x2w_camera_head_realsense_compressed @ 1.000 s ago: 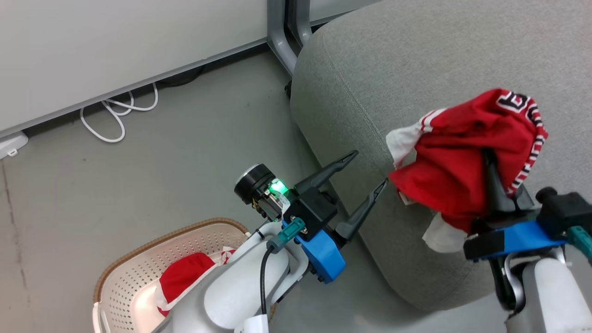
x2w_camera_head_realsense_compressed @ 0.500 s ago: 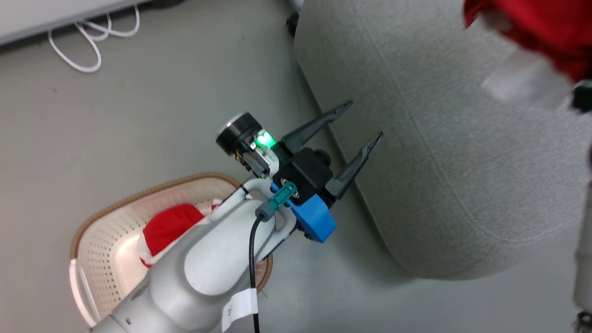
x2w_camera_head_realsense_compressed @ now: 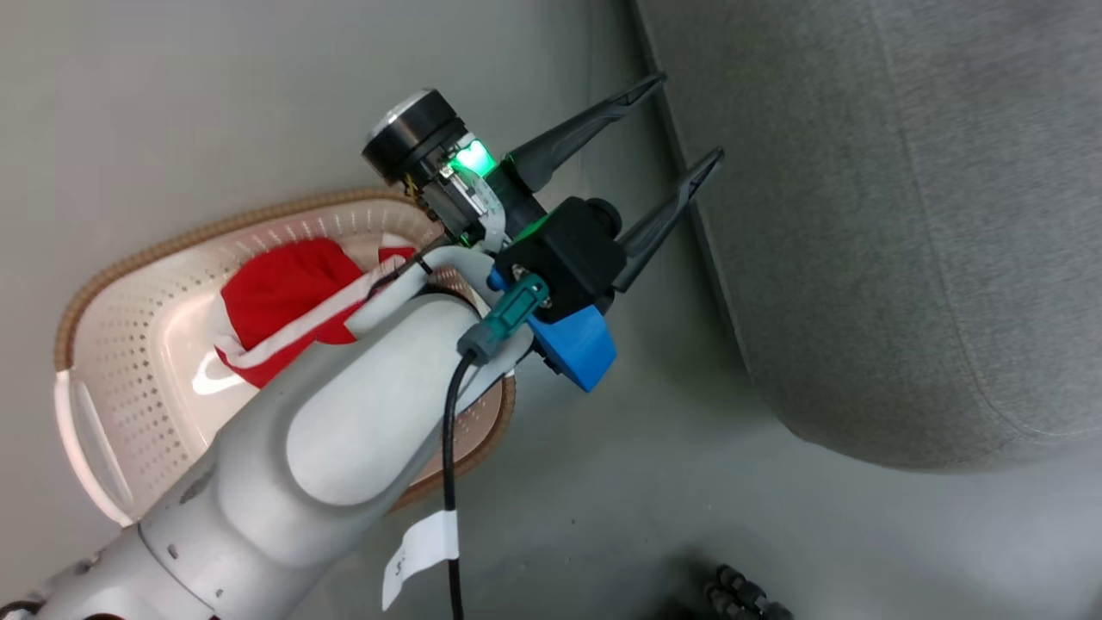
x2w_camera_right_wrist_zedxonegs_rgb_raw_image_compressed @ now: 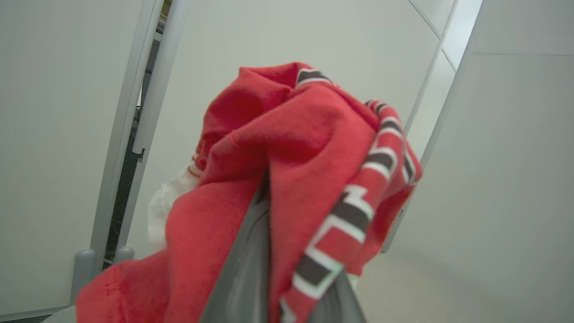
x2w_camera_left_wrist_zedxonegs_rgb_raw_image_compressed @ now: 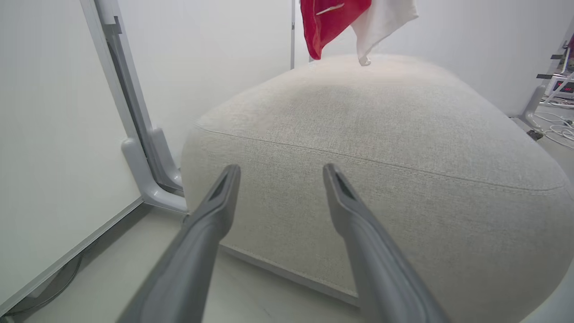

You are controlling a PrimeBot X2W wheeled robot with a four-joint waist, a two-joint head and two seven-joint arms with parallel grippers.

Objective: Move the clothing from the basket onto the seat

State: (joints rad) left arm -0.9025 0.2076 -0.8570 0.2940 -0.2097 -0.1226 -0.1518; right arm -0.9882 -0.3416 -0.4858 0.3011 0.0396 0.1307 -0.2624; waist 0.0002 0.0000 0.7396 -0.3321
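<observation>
The cream basket (x2w_camera_head_realsense_compressed: 215,226) with a brown rim sits on the floor at the left of the head view. Red clothing with a white band (x2w_camera_head_realsense_compressed: 275,297) lies inside it, partly hidden by my left forearm. My left gripper (x2w_camera_head_realsense_compressed: 690,118) is open and empty above the floor gap beside the grey seat (x2w_camera_head_realsense_compressed: 904,215). In the left wrist view its fingers (x2w_camera_left_wrist_zedxonegs_rgb_raw_image_compressed: 280,168) point at the seat's side (x2w_camera_left_wrist_zedxonegs_rgb_raw_image_compressed: 381,134), and red and white clothing (x2w_camera_left_wrist_zedxonegs_rgb_raw_image_compressed: 336,18) hangs above the seat top. My right gripper (x2w_camera_right_wrist_zedxonegs_rgb_raw_image_compressed: 264,197) is shut on a red garment with black-and-white striped trim (x2w_camera_right_wrist_zedxonegs_rgb_raw_image_compressed: 314,148), which drapes over its fingers.
A white wall panel with a grey metal leg (x2w_camera_left_wrist_zedxonegs_rgb_raw_image_compressed: 143,170) stands left of the seat. Cables and equipment (x2w_camera_left_wrist_zedxonegs_rgb_raw_image_compressed: 556,89) lie on the floor beyond the seat's right end. A dark ribbed part (x2w_camera_head_realsense_compressed: 740,594) shows at the head view's bottom edge.
The head camera has swung down toward the basket, so the whole picture shifted. The right gripper with its red garment has left that view at the upper right. The left gripper stays open.
</observation>
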